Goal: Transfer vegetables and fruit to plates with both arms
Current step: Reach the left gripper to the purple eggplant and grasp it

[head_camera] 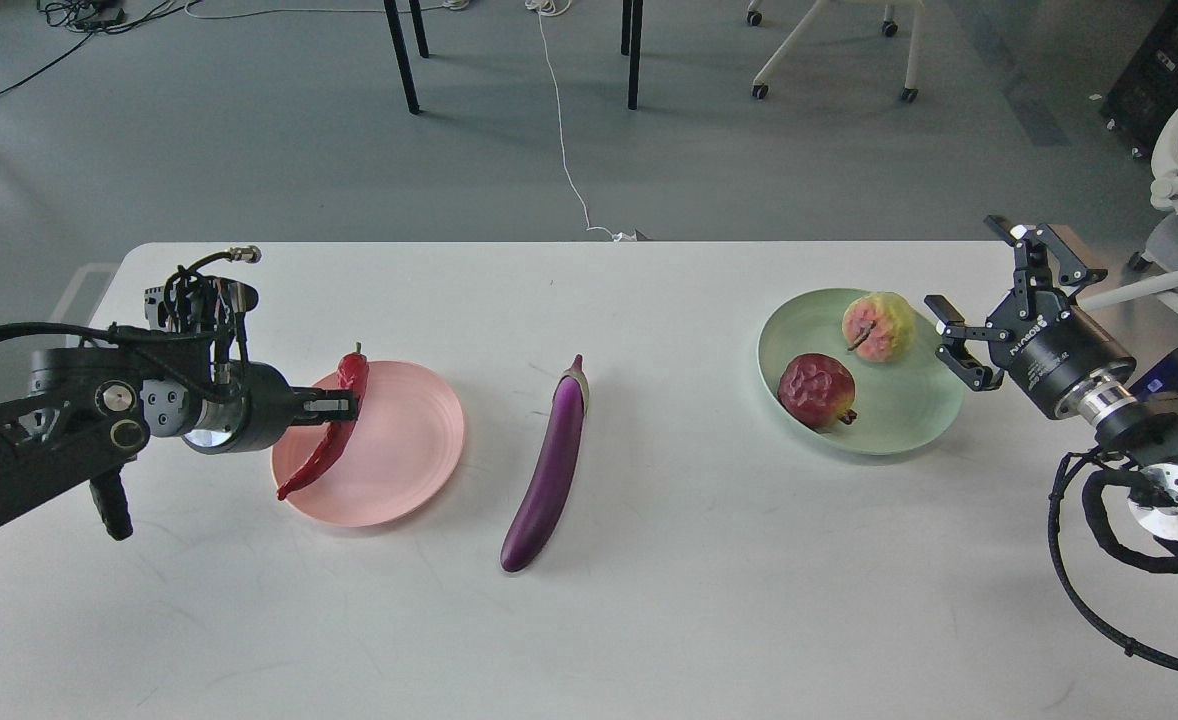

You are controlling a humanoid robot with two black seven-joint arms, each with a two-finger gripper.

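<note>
Head view: left gripper (347, 405) pinching red chili pepper (327, 437) over pink plate (409, 440); right gripper (984, 300) spread beside mint plate (899, 410) holding yellow-green fruit (879, 326) and dark red fruit (815, 390); eggplant (549, 470) flat on worktop (649, 620) between plates.

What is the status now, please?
Left gripper shut on chili pepper over pink plate. Right gripper open, beside green plate. Eggplant on table, unobstructed.

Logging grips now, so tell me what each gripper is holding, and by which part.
The left gripper pinches the red chili pepper near its upper middle, over the pink plate. The right gripper is open, holding nothing.
</note>
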